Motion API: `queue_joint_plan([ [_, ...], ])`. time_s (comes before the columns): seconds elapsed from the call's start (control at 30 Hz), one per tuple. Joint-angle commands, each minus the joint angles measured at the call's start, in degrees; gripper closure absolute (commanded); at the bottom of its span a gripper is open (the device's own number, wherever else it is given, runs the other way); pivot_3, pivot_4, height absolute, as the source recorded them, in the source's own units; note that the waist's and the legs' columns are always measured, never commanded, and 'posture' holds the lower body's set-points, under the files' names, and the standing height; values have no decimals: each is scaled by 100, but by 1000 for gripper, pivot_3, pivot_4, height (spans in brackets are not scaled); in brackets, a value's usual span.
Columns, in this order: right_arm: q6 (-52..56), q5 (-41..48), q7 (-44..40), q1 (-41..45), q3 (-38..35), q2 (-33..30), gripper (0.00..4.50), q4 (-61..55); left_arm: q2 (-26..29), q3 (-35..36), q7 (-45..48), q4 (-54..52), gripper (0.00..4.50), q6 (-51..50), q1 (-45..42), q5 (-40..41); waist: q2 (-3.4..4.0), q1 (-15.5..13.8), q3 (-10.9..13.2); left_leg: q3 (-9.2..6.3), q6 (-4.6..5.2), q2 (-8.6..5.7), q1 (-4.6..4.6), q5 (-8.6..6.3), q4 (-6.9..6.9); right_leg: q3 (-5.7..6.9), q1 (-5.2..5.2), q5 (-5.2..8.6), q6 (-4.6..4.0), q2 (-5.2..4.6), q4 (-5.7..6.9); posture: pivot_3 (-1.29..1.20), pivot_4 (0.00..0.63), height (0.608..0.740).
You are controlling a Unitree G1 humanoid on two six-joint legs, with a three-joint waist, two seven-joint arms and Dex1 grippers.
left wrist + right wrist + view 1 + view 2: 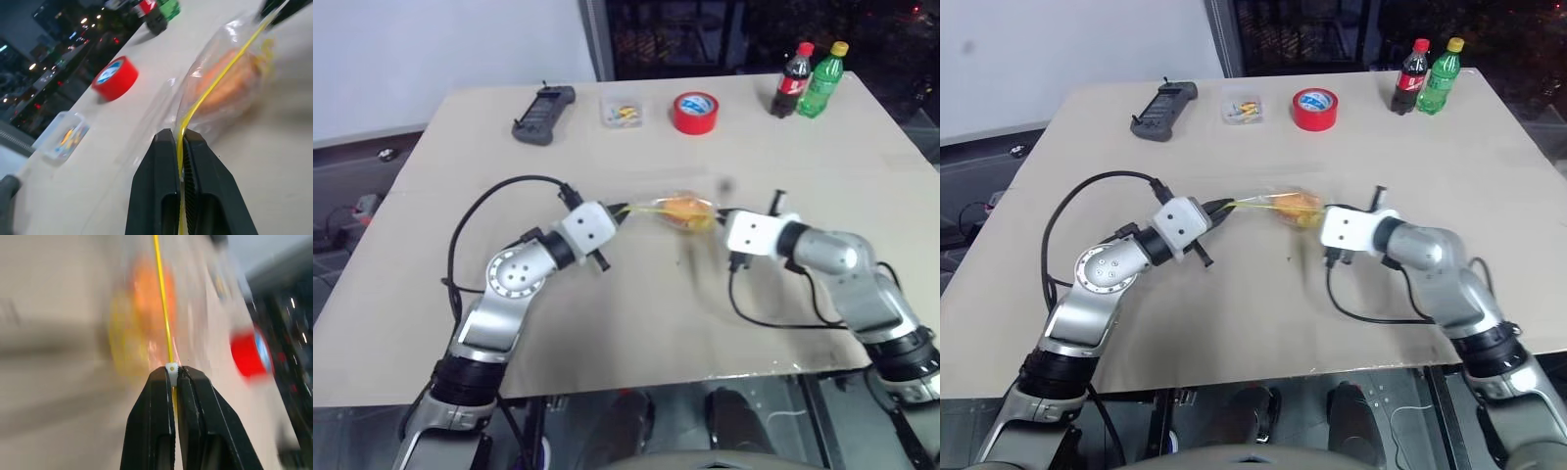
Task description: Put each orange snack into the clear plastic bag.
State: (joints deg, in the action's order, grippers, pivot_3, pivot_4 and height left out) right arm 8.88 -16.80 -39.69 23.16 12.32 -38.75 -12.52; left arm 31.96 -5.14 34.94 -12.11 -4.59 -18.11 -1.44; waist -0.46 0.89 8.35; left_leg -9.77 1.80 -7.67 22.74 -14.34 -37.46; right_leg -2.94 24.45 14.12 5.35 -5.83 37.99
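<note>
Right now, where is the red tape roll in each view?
Left eye: the tape roll lies at the table's far edge, left of the bottles.
Right eye: same place.
Left wrist: beyond the bag, near the box.
Right wrist: blurred red patch.
Shared landmark: the bag's yellow strip.

You are in a robot test room or lab: a plain beige surface (607, 323) holds staged props (a black handheld controller (543, 114), red tape roll (695, 112), two soda bottles (811, 79)), with a dark window and a bare white wall behind.
</note>
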Motion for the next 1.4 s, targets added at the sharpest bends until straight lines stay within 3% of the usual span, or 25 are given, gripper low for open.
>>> queue_joint_plan([
  [0.03,81,-68,281,-152,-741,-408,4300,245,77,483,-137,73,4500,-37,-165,164,0,18,0,2,0,2,-1,0,0,-2,0,0,0,1,1,0,150,740],
  [0.2,51,82,554,122,-873,-442,4300,516,-92,438,-167,222,4500,-210,-499,355,-1,-4,0,5,0,2,-1,0,-2,-2,-1,0,0,0,2,0,150,740],
  [0.43,-310,171,760,1459,-972,-613,4300,1503,-204,457,-252,1128,4500,-25,-1853,329,-7,5,5,3,0,-2,8,0,-10,3,1,-1,1,-3,1,0,150,740],
  [0.47,-349,226,679,1437,-1042,-716,3781,1458,-150,445,-149,1113,4500,89,-1858,331,-7,15,5,4,0,-2,13,0,-10,0,7,-1,1,-3,2,0,150,740],
  [0.5,-364,301,549,1298,-1133,-843,3761,1300,-104,429,-24,1007,4500,173,-1773,370,-7,15,4,5,0,-1,13,0,-4,-2,9,-1,1,-4,-2,0,150,740],
  [0.7,342,892,-17,-5,-1712,-1074,1064,-55,-82,277,266,102,4500,-38,-865,543,-6,8,4,3,14,-1,18,-8,12,32,11,1,-2,-17,-25,0,150,740],
  [0.77,690,1144,-118,-366,-1869,-1021,546,-428,-67,225,297,-125,4500,-104,-595,535,-6,7,4,10,16,-6,25,-9,1,25,21,0,-1,-20,-13,0,150,740],
  [0.8,806,1203,-110,-492,-1908,-998,28,-549,-79,213,299,-192,4500,-170,-520,557,-6,1,4,13,16,-6,23,-9,-2,23,20,0,0,-20,-9,0,150,740],
  [1.07,1284,1345,51,-907,-1825,-825,28,-968,-240,237,357,-21,4500,-643,-965,834,-6,-34,5,3,8,-1,-37,-5,-9,38,-44,-13,-3,-14,-4,0,150,740],
  [1.23,1526,1558,162,-771,-1847,-561,28,-914,-708,90,218,1382,4500,-786,-2447,790,-10,-77,6,-7,8,-3,-27,-5,-28,49,-45,-15,0,-14,-5,0,150,740],
  [1.4,1970,2001,119,-825,-2059,-387,28,-1335,-1190,118,233,2912,4500,-297,-3714,809,-12,-92,8,-15,17,-6,0,-10,-60,59,-41,-15,1,-14,-13,0,150,740],
])
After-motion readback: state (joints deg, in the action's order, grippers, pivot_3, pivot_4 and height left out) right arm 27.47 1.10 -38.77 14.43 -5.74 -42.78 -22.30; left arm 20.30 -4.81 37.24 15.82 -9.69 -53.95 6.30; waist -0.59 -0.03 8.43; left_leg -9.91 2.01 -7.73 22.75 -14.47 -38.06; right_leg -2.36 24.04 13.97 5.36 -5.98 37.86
